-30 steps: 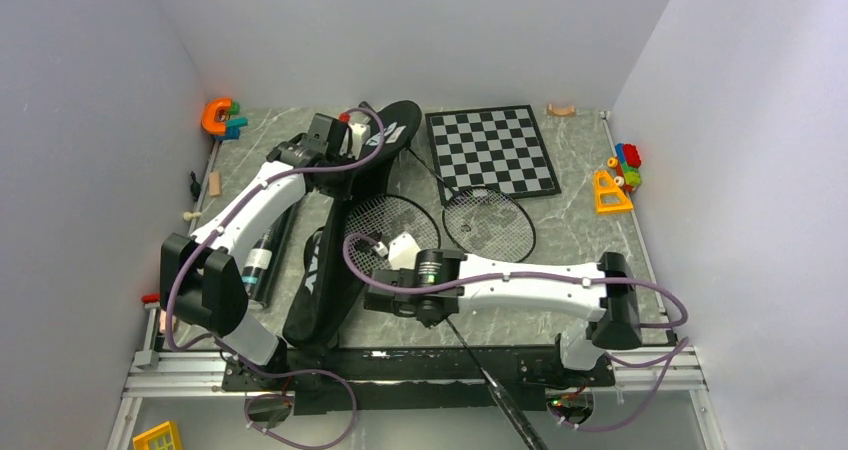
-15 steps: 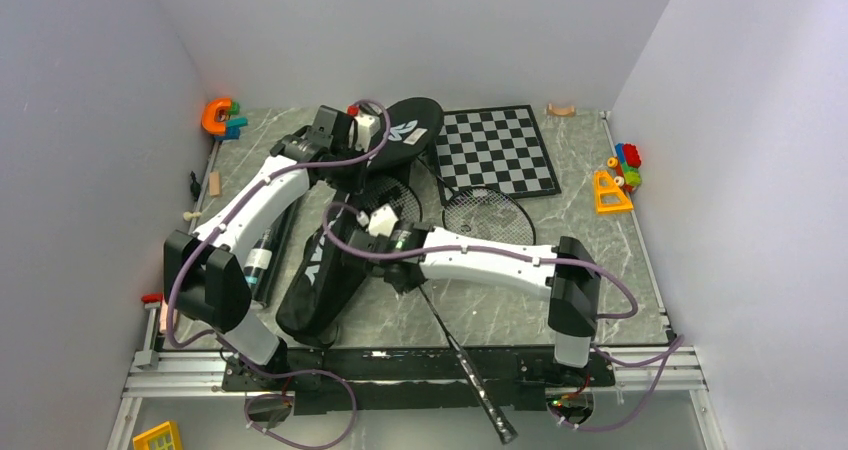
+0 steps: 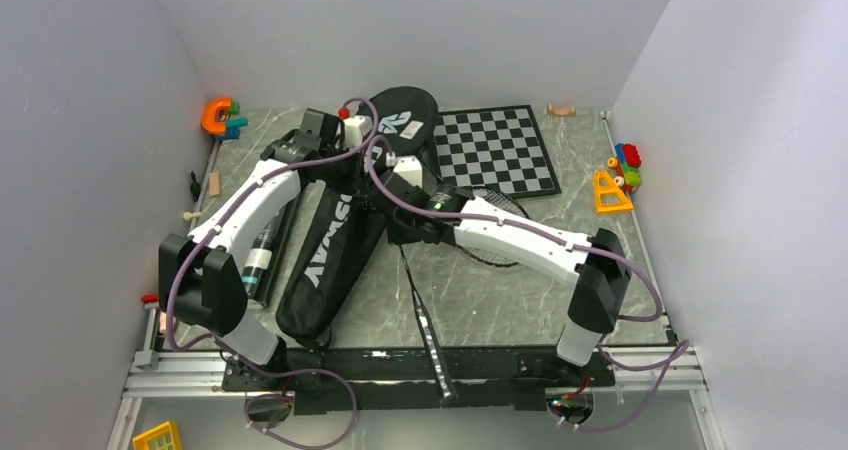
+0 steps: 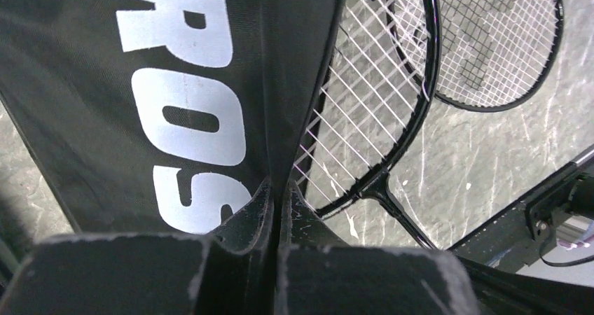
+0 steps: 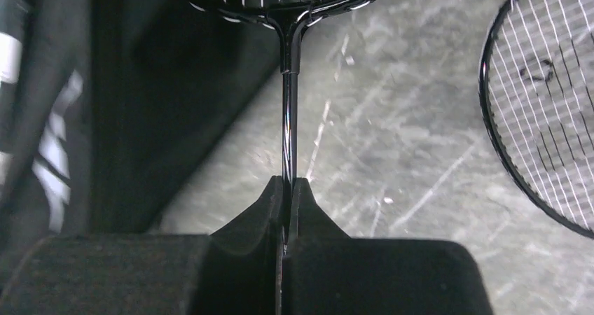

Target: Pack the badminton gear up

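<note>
Top view, 12 o'clock = far wall. My left gripper [image 4: 277, 199] is pinched tight on a fabric edge of the black racket bag [image 3: 328, 260]; the two fingers meet with only the cloth between them. The bag lies on the table [image 3: 500, 310] left of centre, running from about 7 o'clock up toward 12 o'clock, its rounded end raised near the far edge, white lettering face up. My right gripper [image 5: 287, 189] is clamped on the thin shaft of the first racket [image 5: 288, 112], just below the throat. The head of this racket points toward 12 o'clock, and the handle trails to 6 o'clock, over the near table edge. In the left wrist view its strung head sits against the lifted bag edge, with its left part hidden behind the fabric. The second racket [image 4: 490, 49] lies flat on the table at 3 o'clock of the first, with the heads close together; my right arm covers part of it from above. A dark tube [image 3: 262, 255] lies at 9 o'clock of the bag, alongside it. The chessboard [image 3: 492, 150] sits at 1 o'clock.
</note>
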### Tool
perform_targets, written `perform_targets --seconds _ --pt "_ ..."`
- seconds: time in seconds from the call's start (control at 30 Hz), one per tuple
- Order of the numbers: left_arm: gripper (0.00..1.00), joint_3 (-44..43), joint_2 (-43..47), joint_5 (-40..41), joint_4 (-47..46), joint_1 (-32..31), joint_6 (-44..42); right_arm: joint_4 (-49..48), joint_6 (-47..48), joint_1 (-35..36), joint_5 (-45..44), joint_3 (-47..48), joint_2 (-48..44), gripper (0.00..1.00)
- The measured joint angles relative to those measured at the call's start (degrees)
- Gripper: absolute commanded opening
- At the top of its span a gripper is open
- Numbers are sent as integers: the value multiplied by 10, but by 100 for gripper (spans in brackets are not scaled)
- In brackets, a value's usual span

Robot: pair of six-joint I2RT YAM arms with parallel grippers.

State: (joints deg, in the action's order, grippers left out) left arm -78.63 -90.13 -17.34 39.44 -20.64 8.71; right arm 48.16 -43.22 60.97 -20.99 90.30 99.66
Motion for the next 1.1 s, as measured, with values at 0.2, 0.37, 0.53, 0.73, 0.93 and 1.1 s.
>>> perform_targets --seconds 0.2,0.37,0.53,0.73,0.93,1.1 --pt "0 0 4 -45 -1 14 0 -68 -15 -20 4 -5 -28 0" --pt "0 0 4 -68 5 14 0 -109 -27 -24 4 -32 -31 0" --pt "0 0 11 -78 7 15 0 -135 -31 -24 3 -53 -31 0" --pt "0 0 29 -97 1 20 0 -183 -26 -24 3 -70 -31 0" --pt "0 6 31 -141 -3 20 -3 -254 -5 -24 -1 -111 -32 0" --pt "0 6 31 -170 -2 20 -10 -290 3 -29 -14 -120 -32 0"
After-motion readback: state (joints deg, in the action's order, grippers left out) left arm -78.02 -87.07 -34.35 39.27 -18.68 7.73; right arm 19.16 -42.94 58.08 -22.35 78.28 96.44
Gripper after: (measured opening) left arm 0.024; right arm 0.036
